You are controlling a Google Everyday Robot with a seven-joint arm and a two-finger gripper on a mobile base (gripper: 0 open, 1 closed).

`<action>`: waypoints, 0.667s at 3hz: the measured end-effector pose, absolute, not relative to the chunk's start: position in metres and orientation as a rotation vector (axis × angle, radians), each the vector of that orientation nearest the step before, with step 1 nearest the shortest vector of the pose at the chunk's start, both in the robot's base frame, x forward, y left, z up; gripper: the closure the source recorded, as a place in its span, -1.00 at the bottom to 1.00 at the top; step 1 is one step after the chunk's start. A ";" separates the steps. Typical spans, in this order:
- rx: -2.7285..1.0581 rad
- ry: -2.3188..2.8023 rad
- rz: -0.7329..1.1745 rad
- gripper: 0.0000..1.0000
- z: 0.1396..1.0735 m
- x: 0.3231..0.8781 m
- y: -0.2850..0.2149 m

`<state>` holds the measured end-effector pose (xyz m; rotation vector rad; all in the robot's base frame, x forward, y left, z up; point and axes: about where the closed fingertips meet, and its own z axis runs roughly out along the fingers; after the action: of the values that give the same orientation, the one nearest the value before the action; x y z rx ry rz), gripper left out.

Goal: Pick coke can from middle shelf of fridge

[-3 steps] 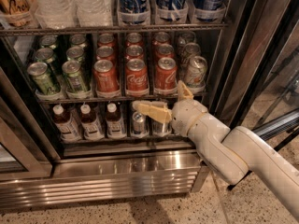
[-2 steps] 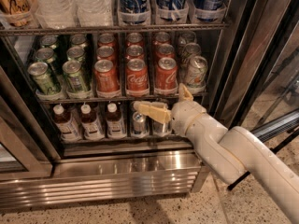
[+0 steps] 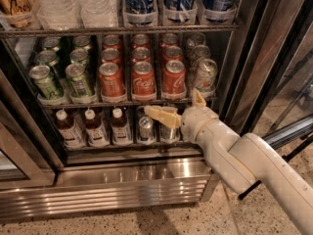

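The fridge [image 3: 122, 187] stands open in front of me. On its middle shelf [image 3: 73, 104] stand three lanes of red coke cans, with front cans on the left [image 3: 111, 80], in the middle [image 3: 144, 81] and on the right [image 3: 173, 77]. Green cans [image 3: 78, 80] stand to their left and silver-white cans [image 3: 205, 74] to their right. My gripper [image 3: 171, 102] is at the shelf's front edge, just below the right and middle front coke cans. It is open and empty, with one cream finger [image 3: 161, 115] pointing left and the other [image 3: 198, 98] pointing up.
Small brown bottles [image 3: 93, 127] and two silver-topped cans [image 3: 145, 127] stand on the rack below, behind my gripper's lower finger. Tall bottles [image 3: 139, 1] and blue cans fill the rack above. The steel door frame [image 3: 249, 58] rises at the right. My arm [image 3: 244, 160] reaches in from the lower right.
The gripper has shifted very slightly to the right; its fingers stand the same. No can has moved.
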<state>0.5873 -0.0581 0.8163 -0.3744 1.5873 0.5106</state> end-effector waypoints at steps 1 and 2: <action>-0.307 1.624 0.406 -1.00 0.808 0.595 -0.073; -0.307 1.624 0.406 -1.00 0.808 0.595 -0.073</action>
<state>0.5947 -0.0731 0.8078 -0.3067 1.6240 0.4062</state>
